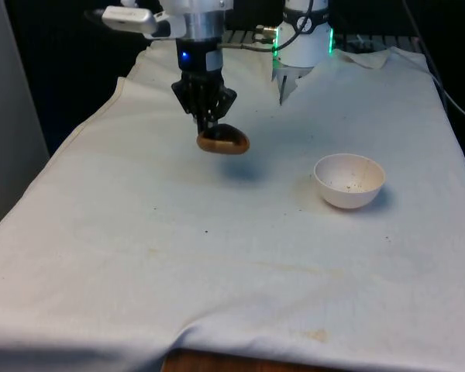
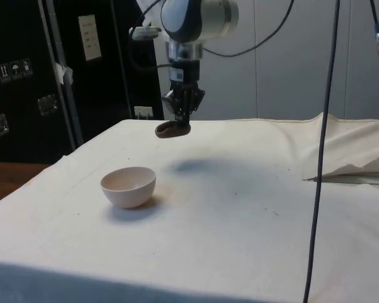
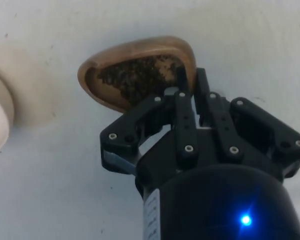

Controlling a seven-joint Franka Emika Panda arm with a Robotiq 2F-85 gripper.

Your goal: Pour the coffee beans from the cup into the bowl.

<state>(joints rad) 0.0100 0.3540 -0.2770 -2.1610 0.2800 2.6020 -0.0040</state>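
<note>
Carrying the wooden cup point(image 1: 223, 141) of coffee beans point(image 3: 135, 75) above the counter point(image 1: 178, 256), the pincer point(image 1: 208, 128), clamped on its rim, must next travel over the white bowl point(image 1: 349, 180), well apart, then tip.
</note>
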